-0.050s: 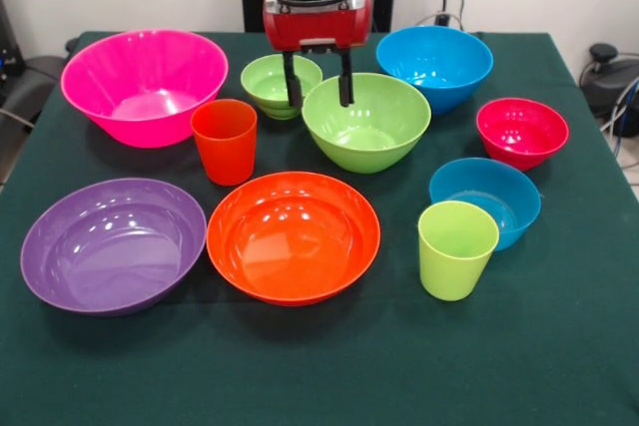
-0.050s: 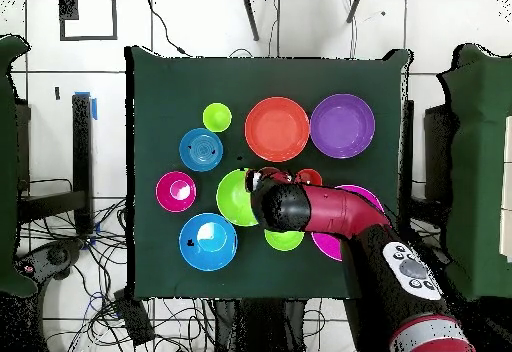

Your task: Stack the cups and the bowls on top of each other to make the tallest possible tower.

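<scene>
While the red-and-black arm hangs with its jaws apart, one finger before the small green bowl and the other at the back rim of the medium green bowl, every piece sits separately on the green tabletop. Orange cup stands between the pink bowl and the orange bowl; lime cup touches the nearer blue bowl.

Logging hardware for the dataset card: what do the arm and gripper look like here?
Gripper: glossy red housing under a black ribbed cylindrical wrist, with two slim dark straight fingers. Arm: thick rounded red link, black joints, and a light grey panel with dark buttons. No loose cables visible on it.
</scene>
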`<state>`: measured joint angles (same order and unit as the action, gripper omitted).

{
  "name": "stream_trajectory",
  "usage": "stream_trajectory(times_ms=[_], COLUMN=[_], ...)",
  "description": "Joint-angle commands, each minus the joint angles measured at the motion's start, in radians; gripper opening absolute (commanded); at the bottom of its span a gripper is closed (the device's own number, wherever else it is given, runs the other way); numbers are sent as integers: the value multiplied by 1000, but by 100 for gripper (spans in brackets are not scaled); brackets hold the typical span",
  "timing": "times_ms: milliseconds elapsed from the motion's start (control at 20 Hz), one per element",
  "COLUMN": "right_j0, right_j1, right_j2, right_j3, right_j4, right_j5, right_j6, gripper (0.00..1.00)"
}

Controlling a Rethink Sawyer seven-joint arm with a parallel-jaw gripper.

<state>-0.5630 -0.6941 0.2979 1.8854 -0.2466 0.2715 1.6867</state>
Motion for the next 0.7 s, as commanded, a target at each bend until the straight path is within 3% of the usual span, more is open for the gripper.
stream_trajectory(times_ms=[50,700], right_j0=[-12,-10], right_j1=[57,80], right_j2=[111,119], right_j3=[-94,-117], right_j4=[-88,-125], right_j5=[110,114], right_j6=[-115,-93], gripper=[100,100])
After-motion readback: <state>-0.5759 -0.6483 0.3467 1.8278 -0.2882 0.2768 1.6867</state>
